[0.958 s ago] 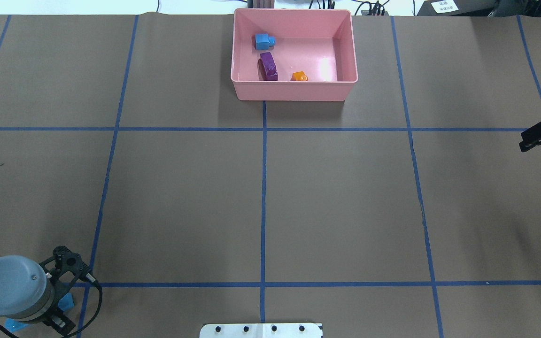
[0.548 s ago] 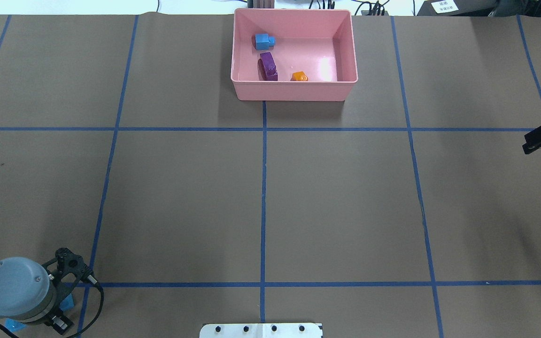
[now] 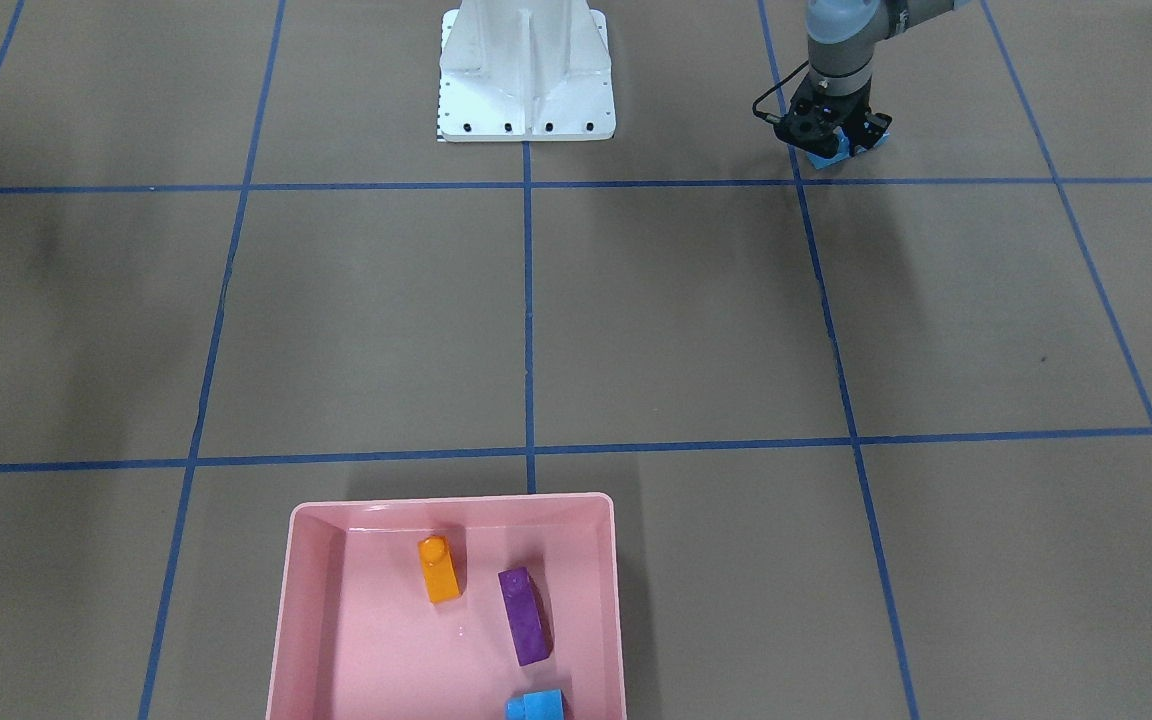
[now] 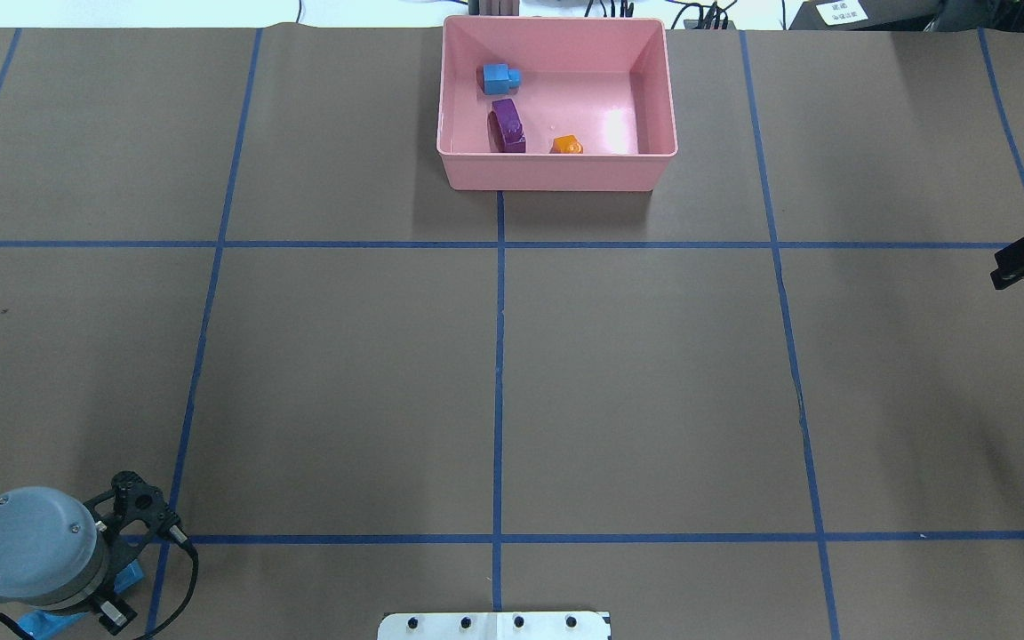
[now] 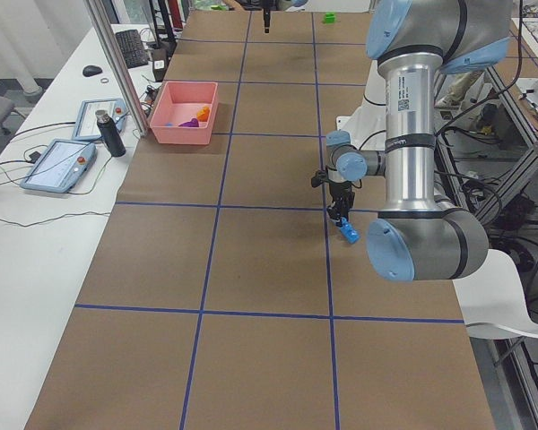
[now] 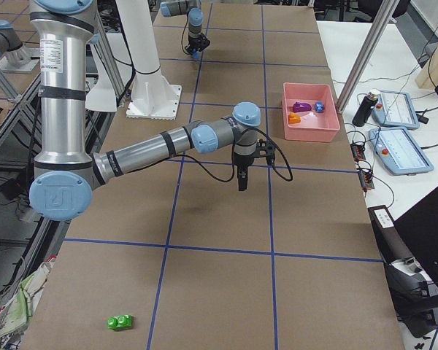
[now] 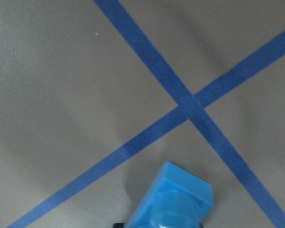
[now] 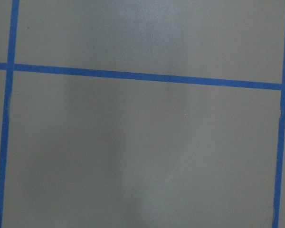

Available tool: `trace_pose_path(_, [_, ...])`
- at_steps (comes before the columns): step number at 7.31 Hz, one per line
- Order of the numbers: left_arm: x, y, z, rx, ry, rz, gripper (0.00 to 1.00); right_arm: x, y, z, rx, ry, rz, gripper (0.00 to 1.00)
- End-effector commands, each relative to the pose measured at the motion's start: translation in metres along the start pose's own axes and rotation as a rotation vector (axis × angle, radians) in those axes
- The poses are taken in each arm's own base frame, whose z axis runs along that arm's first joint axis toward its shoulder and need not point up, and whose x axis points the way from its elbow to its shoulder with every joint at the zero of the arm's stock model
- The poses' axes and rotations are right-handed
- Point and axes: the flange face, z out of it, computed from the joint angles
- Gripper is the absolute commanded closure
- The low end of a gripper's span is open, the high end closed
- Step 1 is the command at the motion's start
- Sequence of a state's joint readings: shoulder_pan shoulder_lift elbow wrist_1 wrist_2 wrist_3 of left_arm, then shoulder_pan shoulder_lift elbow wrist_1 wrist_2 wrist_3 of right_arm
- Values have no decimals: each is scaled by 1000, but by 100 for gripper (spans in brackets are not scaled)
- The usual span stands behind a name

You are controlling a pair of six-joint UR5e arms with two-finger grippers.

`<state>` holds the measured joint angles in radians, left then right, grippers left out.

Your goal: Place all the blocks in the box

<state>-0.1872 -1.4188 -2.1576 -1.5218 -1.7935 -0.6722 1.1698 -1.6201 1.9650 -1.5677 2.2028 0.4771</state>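
The pink box [image 4: 556, 173] stands at the far middle of the table and holds a short blue [image 4: 499, 78], a purple [image 4: 508, 124] and an orange block [image 4: 567, 144]. The long blue block [image 3: 841, 150] lies on the table near the robot's left side, under my left gripper [image 3: 833, 138]. The wrist hides the fingers, so I cannot tell whether they grip it. The block fills the bottom of the left wrist view [image 7: 173, 202]. My right gripper [image 4: 1001, 274] hangs empty at the right table edge, its jaws open. A green block [image 6: 120, 321] lies far off at the table's right end.
The white robot base [image 3: 526, 80] stands at the near middle edge. Blue tape lines cross the brown table cover. A side bench beyond the box carries tablets and a dark bottle [image 5: 109, 134]. The right wrist view shows only bare table.
The right gripper has stayed near the right table edge. The left wrist has shifted slightly to the right over the long blue block.
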Motion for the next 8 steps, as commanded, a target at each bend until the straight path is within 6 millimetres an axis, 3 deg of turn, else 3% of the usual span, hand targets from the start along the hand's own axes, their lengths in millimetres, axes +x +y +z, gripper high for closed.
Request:
trace_pose_path(1, [-2, 3, -23, 31, 24, -1, 100, 2, -1, -2, 6, 0, 4, 0])
trace_pose_path(3, [2, 6, -51, 65, 57, 2, 100, 5, -1, -4, 7, 1, -11, 0])
trace_pose_path(5, [9, 11, -96, 99, 154, 1, 100, 41, 15, 2, -15, 22, -76, 0])
trace_pose_path(7, [-9, -25, -143, 207, 224, -70, 100, 89, 58, 21, -83, 45, -96, 0])
trace_pose_path(8, [-33, -37, -156, 231, 243, -125, 100, 105, 75, 29, -111, 61, -89, 0])
